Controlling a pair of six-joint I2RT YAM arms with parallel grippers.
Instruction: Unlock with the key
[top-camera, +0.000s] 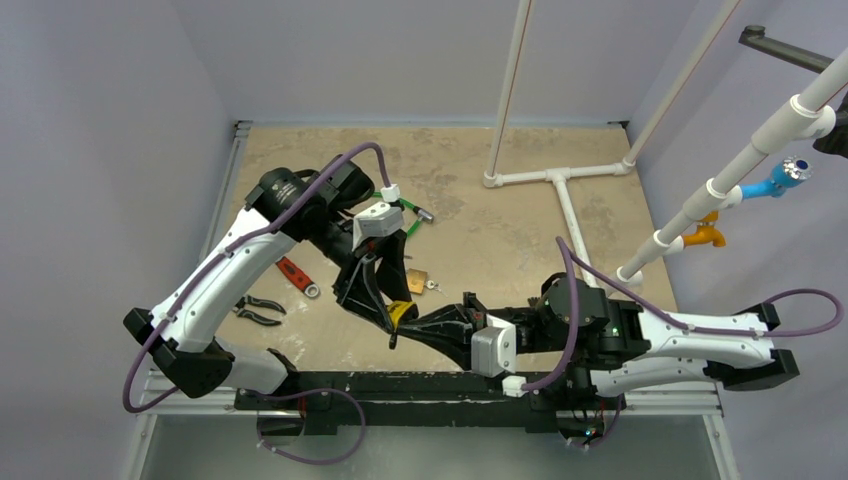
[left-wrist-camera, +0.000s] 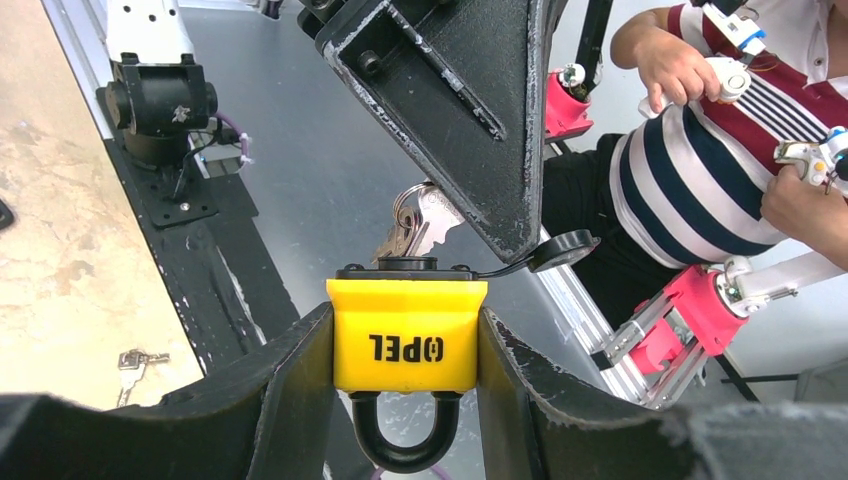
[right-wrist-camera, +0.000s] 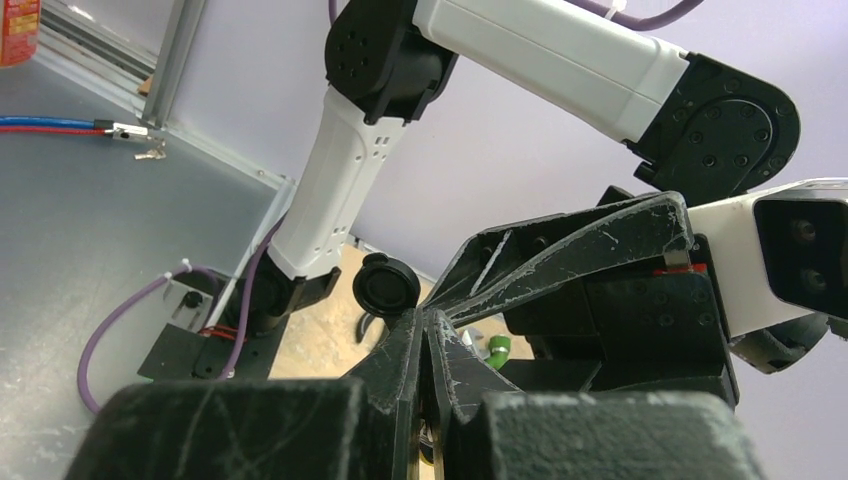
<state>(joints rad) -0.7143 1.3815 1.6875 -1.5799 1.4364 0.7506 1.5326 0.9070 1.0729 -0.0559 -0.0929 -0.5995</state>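
Padlock (left-wrist-camera: 404, 360), yellow and marked OPEL, is held clear of the table (top-camera: 480, 240), above its near edge and between the two arms. The left gripper (left-wrist-camera: 406, 318) stands about half open, its two fingers pressed against the lock body's flanks. The black shackle (left-wrist-camera: 405, 440) points back toward the wrist and the keyhole face is turned away from it. A rubber dust cap (left-wrist-camera: 565, 248) hangs off that face on its tether, swung aside.

The right gripper (right-wrist-camera: 425, 325) reaches in from the opposite side with its fingers closed together, the tip just beside the keyhole face. A bunch of keys (left-wrist-camera: 415, 225) on a ring sits directly over that face, against the gripper tip. Whether the fingers pinch a key, or whether a blade is in the keyhole, cannot be told.

Farther out on the table, toward the left:
- black pliers (top-camera: 258, 310)
- a red-handled tool (top-camera: 296, 277)

Beyond the grippers lies a brass padlock (top-camera: 416, 280) with a small key (top-camera: 432, 287) just beside it. Beyond that is a green-handled item (top-camera: 408, 215), partly hidden by the left arm. A white pipe frame (top-camera: 560, 178) stands at the far right.
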